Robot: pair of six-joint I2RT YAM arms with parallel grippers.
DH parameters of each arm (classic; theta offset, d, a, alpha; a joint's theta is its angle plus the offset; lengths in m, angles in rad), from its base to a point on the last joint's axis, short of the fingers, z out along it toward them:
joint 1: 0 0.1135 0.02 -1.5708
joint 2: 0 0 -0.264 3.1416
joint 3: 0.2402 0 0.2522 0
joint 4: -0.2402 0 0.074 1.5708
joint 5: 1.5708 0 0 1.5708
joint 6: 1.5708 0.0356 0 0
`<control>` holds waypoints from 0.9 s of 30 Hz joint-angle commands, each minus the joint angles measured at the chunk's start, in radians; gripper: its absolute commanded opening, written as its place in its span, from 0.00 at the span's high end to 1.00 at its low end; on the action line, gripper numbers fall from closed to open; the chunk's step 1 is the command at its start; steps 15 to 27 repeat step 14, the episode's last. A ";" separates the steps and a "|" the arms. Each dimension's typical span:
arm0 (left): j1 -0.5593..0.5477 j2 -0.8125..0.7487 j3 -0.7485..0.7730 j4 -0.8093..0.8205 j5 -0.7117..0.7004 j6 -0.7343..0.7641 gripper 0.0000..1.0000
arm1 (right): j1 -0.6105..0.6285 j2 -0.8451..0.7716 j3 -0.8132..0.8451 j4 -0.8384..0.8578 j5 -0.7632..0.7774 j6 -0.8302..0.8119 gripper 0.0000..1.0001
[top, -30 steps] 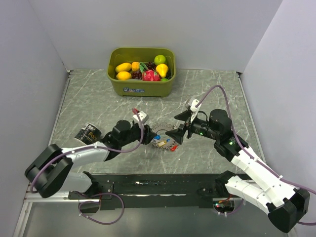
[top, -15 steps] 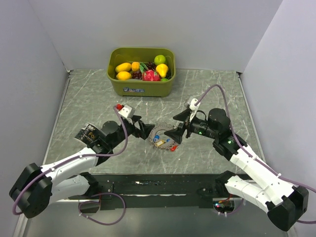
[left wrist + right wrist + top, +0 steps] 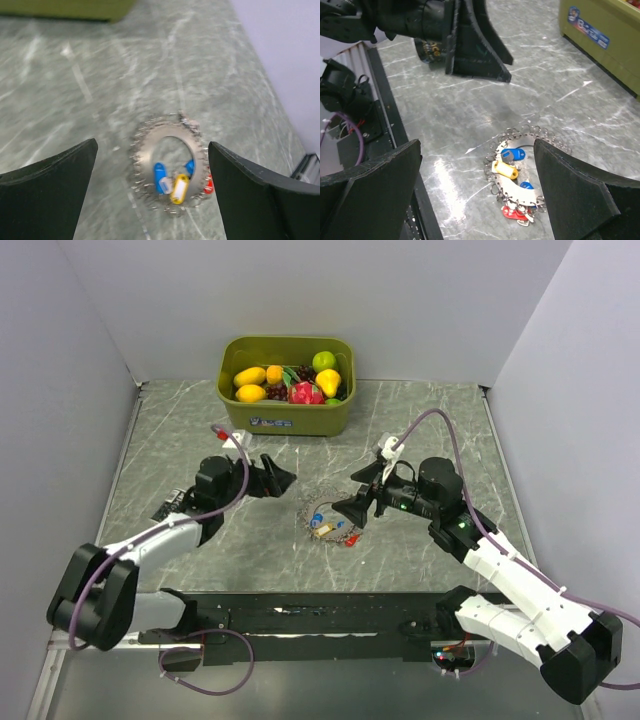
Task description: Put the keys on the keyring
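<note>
The keys (image 3: 178,187) are recorded lying inside the keyring (image 3: 142,155), threading unconfirmed, with the left gripper (image 3: 277,476) at its 10 o'clock and the right gripper (image 3: 350,492) at 1 o'clock, both spread wide and empty.

Keys (image 3: 172,185) within keyring (image 3: 141,150) — on table (image 3: 170,450); bin (image 3: 285,421) behind.

Grey marbled table (image 3: 420,420) between plain pale walls (image 3: 300,290).

worktop (image 3: 430,420): grey marbled stone look, smooth, faint sheen
keyring (image 3: 141,152): silvery metal chain, glinting
keys (image 3: 506,170): glossy coloured plastic heads
bin (image 3: 285,415): smooth olive plastic, slight gloss
</note>
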 commanded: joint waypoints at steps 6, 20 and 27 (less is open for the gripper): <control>0.067 -0.038 0.075 -0.156 -0.153 -0.101 0.01 | 0.001 0.010 0.036 0.005 0.286 0.073 0.00; 0.066 -0.244 -0.022 -0.111 -0.233 0.038 0.00 | -0.069 -0.126 -0.113 0.142 0.655 0.084 0.00; 0.066 -0.244 -0.022 -0.111 -0.233 0.038 0.00 | -0.069 -0.126 -0.113 0.142 0.655 0.084 0.00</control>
